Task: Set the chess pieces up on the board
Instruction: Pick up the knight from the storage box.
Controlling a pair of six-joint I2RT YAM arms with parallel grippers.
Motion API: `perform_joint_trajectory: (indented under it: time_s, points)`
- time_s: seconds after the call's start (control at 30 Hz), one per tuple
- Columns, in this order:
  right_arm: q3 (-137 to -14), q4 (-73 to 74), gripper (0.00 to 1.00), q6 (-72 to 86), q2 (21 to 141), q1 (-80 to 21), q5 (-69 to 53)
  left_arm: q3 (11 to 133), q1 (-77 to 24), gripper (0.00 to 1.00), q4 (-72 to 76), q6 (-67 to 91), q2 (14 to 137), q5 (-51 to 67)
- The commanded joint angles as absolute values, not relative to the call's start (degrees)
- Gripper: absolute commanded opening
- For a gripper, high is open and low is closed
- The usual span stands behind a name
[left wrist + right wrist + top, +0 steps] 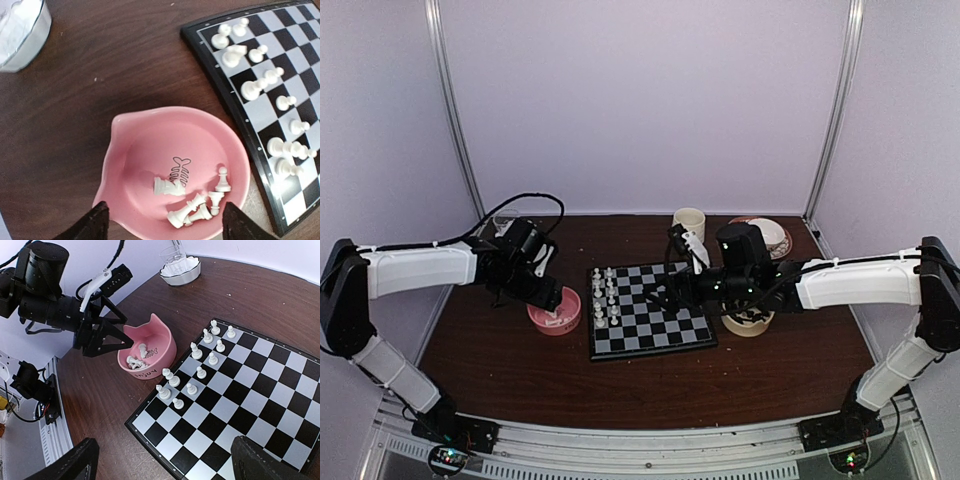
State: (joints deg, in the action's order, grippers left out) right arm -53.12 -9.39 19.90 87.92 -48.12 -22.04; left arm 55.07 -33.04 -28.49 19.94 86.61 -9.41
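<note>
Dark brown table [500,370], pale walls all round, and I'm looking down through the left wrist view. The left jaws are spread wide with nothing between them, hanging right over the pink bowl [150,117], one tip at each lower side of it.

The loose white pieces [192,207] lie in the bowl's bottom, off-centre, toward the tip on the right of that view and toward the board side. That's the thing to sort out. One pawn [222,179] lies on its side near the wall. What looks like a knight [167,186] lies flat nearer the middle, long axis roughly along the closing line. The little heap nearest the jaws lies slantwise, pieces touching each other.

I'd judge the knight the cleanest pick, but the wrist wants turning so the jaws close across it, not along it.

The board [665,325] lies just beside the bowl, with two columns of set pieces [605,295] on its bowl-side edge. The left arm [420,268] is clearly the nearer one. The right jaws also stand wide apart and empty, hovering over the board.
</note>
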Motion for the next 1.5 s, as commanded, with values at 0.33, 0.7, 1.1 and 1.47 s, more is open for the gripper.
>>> perform_joint_trajectory:
  time_s: [0.33,0.7,1.1,1.47]
  points:
    - [-52.04,-12.47,0.95,20.55,83.49,-48.17,-22.52,66.35,-34.28,0.95,-40.94,-11.37,81.8,-4.0]
    - [-51.15,-12.57,0.95,19.8,81.25,-48.16,-21.22,69.09,-33.22,0.69,-53.26,-43.31,85.53,-2.08]
    - [-50.36,-13.16,0.95,19.93,80.07,-48.19,-20.94,76.15,-30.15,0.57,-58.85,-55.0,97.65,6.22]
    - [-50.2,-13.34,0.95,20.04,80.19,-48.16,-21.29,79.74,-27.77,0.39,-57.84,-57.72,105.83,3.93]
